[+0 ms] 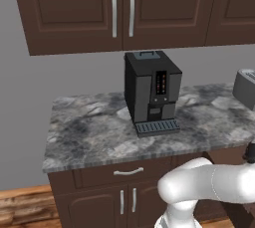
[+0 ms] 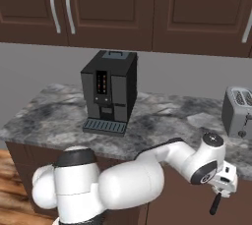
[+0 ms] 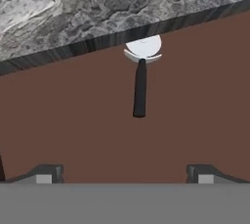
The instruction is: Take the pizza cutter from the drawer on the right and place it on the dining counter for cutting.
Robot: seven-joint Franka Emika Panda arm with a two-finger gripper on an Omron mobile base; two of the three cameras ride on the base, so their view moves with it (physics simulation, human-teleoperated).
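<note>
The marbled tabletop (image 1: 99, 132) is carrying a black coffee machine (image 1: 151, 91) and a grey toaster (image 2: 237, 112). Below its edge, the hand (image 3: 124, 173) is hanging open over a brown drawer floor (image 3: 73, 120), where the pizza cutter (image 3: 141, 74) is lying, wheel tucked under the stone edge.
</note>
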